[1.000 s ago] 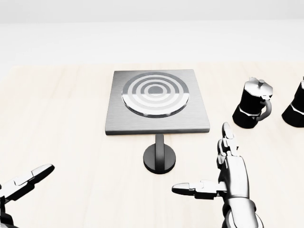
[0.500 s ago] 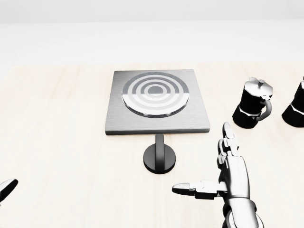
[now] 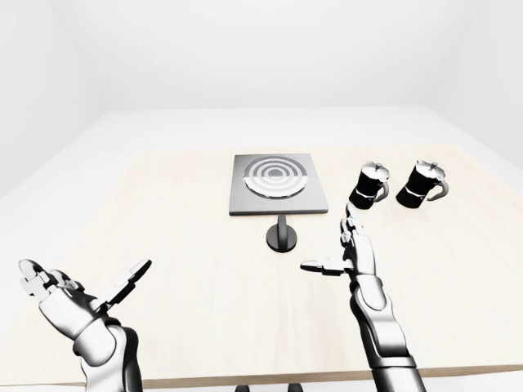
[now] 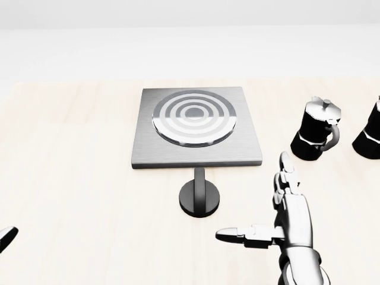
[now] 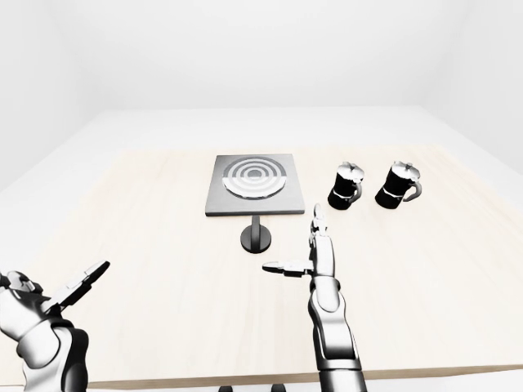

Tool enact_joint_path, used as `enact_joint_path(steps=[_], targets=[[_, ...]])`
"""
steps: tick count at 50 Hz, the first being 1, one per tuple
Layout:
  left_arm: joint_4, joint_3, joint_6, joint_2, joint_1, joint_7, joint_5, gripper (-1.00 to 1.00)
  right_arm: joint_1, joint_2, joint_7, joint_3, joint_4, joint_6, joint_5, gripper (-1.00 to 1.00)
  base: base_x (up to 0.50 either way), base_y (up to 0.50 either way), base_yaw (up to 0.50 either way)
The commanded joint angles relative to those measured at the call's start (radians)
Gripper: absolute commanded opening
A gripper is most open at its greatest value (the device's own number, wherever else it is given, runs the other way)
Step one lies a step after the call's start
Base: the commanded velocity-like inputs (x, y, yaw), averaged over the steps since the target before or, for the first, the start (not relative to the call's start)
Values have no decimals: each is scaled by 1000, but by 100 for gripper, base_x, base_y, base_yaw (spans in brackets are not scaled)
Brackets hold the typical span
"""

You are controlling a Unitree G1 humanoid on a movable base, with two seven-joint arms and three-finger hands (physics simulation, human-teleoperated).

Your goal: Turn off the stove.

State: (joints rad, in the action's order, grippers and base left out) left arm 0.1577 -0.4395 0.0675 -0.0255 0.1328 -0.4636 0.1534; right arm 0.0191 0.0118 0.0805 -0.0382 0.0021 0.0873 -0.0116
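Left-eye view: stove [image 3: 279, 184] at table [image 3: 180, 245] centre, its knob [image 3: 282, 238] just below; my left hand [image 3: 69, 298] spread open, bottom left.
Head view: my right hand [image 4: 284, 222] open, empty, right of knob; moka pot [image 4: 316, 129] beyond.

I see the stove [image 4: 196, 127] lying flat on the tabletop [image 4: 71, 178], a square grey metal plate, centred in the upper half of my head view. Its round burner [image 4: 195, 117] shows concentric light and dark rings, sitting toward the plate's upper edge. Just below the plate's lower edge stands the knob [image 4: 199, 196], a round black disc with a narrow upright bar across it, the bar running up and down in the head view, toward the plate.
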Motion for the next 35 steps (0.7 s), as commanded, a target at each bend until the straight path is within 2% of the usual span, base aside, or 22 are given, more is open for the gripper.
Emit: enact_joint_path(steps=[1, 2, 7, 10, 14, 21, 25, 28, 35], targets=[[-6, -3, 3, -1, -1, 7, 15, 100, -3, -1, -1, 4, -14, 0, -4, 100, 0, 0, 0], [5, -5, -7, -1, -1, 3, 20, 100, -5, 0, -2, 5, -18, 0, -7, 100, 0, 0, 0], [5, -6, -1, 0, -3, 0, 27, 100, -11, 1, -8, 2, -18, 0, -5, 100, 0, 0, 0], [16, -9, -16, -2, -2, -1, 38, 100, -31, -2, -13, 8, -64, 0, -6, 100, 0, 0, 0], [9, -4, 3, 1, 2, 4, 29, 100, -50, -7, -28, 14, -121, 0, 5, 100, 0, 0, 0], [9, -5, -13, -2, -2, 1, 31, 100, -72, -11, -23, 47, -250, 0, -35, 100, 0, 0, 0], [-2, -4, -3, -2, -6, -1, 31, 100, -81, -20, -24, 58, -272, 0, -30, 100, 0, 0, 0], [16, -6, -12, -1, 2, 0, 34, 100, -78, -23, -23, 69, -289, 0, -32, 100, 0, 0, 0], [14, -9, -12, -1, 0, 2, 38, 100, -73, -25, -25, 83, -312, 0, -30, 100, 0, 0, 0]])
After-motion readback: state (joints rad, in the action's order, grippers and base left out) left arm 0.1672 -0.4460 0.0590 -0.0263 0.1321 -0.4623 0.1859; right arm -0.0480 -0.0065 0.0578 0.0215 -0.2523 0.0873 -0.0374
